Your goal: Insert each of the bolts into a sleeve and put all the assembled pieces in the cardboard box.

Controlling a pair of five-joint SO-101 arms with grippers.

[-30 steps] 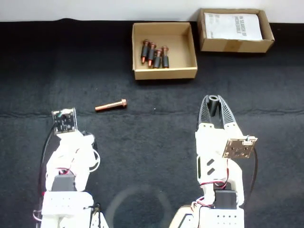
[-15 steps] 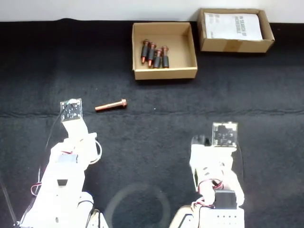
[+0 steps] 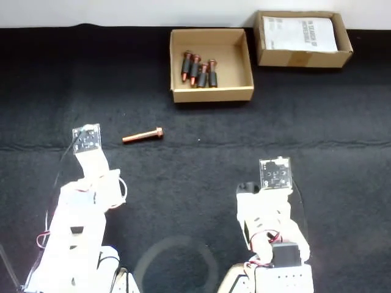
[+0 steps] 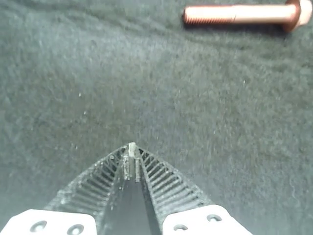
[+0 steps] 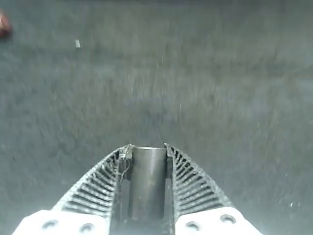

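Note:
A copper bolt (image 3: 142, 135) lies loose on the black cloth, left of centre, and also appears in the left wrist view as the bolt (image 4: 244, 13). My left gripper (image 4: 131, 148) is shut with nothing in it, a short way back from the bolt. My right gripper (image 5: 146, 148) is shut on a black sleeve (image 5: 146, 183), held above bare cloth. From above, the right arm (image 3: 272, 207) is folded back near its base and the left arm (image 3: 85, 189) stands on the near side of the bolt, to its left. The cardboard box (image 3: 211, 93) holds several assembled pieces (image 3: 198, 68).
A second cardboard box (image 3: 303, 58) with a printed sheet in it stands at the back right. Black cloth (image 3: 201, 171) covers the table between the arms and the boxes.
The right arm pulled back from its outstretched pose and folded up near its base, still holding the sleeve. The left arm's wrist sank and shifted forward toward the bolt.

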